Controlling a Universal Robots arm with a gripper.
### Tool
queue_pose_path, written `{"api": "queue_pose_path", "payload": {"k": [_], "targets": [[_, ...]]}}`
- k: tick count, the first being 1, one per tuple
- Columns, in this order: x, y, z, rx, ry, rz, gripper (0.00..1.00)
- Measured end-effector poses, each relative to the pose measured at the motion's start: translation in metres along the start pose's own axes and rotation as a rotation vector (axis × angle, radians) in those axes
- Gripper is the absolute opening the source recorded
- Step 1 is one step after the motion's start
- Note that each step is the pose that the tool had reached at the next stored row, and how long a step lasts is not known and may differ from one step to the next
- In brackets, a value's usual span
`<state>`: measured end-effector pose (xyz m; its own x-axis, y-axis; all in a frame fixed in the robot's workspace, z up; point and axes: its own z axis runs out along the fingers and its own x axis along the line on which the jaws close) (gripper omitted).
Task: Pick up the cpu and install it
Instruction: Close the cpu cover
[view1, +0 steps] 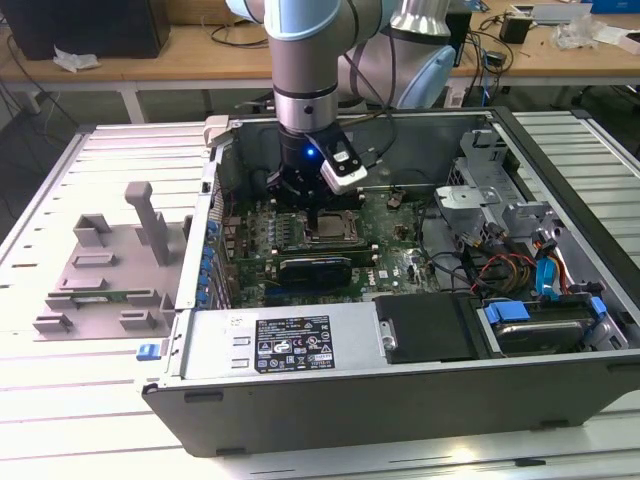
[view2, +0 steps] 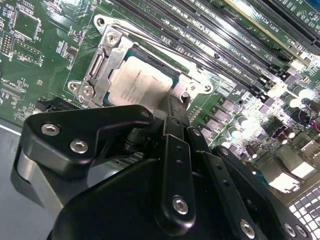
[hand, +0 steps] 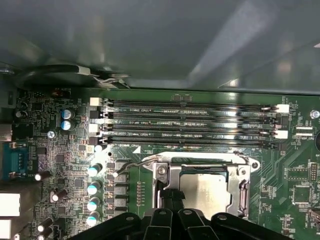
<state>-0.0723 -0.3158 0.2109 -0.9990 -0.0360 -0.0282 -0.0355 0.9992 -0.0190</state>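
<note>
Standing at the exterior view's left, on the slatted table (view1: 60, 400): grey fixture tray (view1: 100, 270), well apart from the work. Next along, open computer case (view1: 400, 400), laid on its side so as to present the motherboard (view1: 400, 250) from above. Over the board's middle: gripper (view1: 318, 205), pointed straight down at the socket (view2: 100, 60); closed, holding nothing. Directly beneath, cpu (view2: 137, 82), silvery top upward, lying flat within the socket frame, seemingly seated. Memory slots (hand: 190, 122) just beside the socket. Farthest right, kept off the board: drive cage (view1: 480, 190) and cabling (view1: 510, 270).
</note>
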Motion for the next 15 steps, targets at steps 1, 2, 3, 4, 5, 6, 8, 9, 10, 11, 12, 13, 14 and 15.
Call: {"api": "queue_pose_path", "payload": {"k": [1, 2, 3, 4, 5, 6, 8, 9, 10, 11, 12, 13, 14, 15], "targets": [[0.0000, 0.0000, 0.0001, -0.0002, -0.0001, 0.000, 0.11], [0.0007, 0.0000, 0.0004, -0.0002, 0.0000, 0.000, 0.11], [0.0012, 0.0000, 0.0007, 0.0000, 0.0000, 0.000, 0.11], [0.0022, 0.0001, 0.0016, -0.0002, -0.0001, 0.000, 0.11], [0.0024, 0.0001, 0.0021, -0.0003, -0.0002, 0.000, 0.11], [0.0025, 0.0001, 0.0026, -0.0003, -0.0002, 0.000, 0.11], [0.0026, 0.0002, 0.0038, -0.0002, -0.0001, 0.000, 0.11], [0.0027, 0.0001, 0.0042, -0.0002, 0.0000, 0.000, 0.11], [0.0029, 0.0001, 0.0045, -0.0001, 0.0000, 0.000, 0.11], [0.0032, 0.0002, 0.0052, -0.0001, 0.0000, 0.000, 0.11], [0.0037, 0.0003, 0.0059, -0.0002, -0.0001, 0.000, 0.11], [0.0039, 0.0002, 0.0066, -0.0001, 0.0000, 0.000, 0.11], [0.0039, 0.0002, 0.0066, 0.0000, 0.0001, 0.000, 0.11], [0.0039, 0.0002, 0.0066, 0.0000, 0.0001, 0.000, 0.11]]}}
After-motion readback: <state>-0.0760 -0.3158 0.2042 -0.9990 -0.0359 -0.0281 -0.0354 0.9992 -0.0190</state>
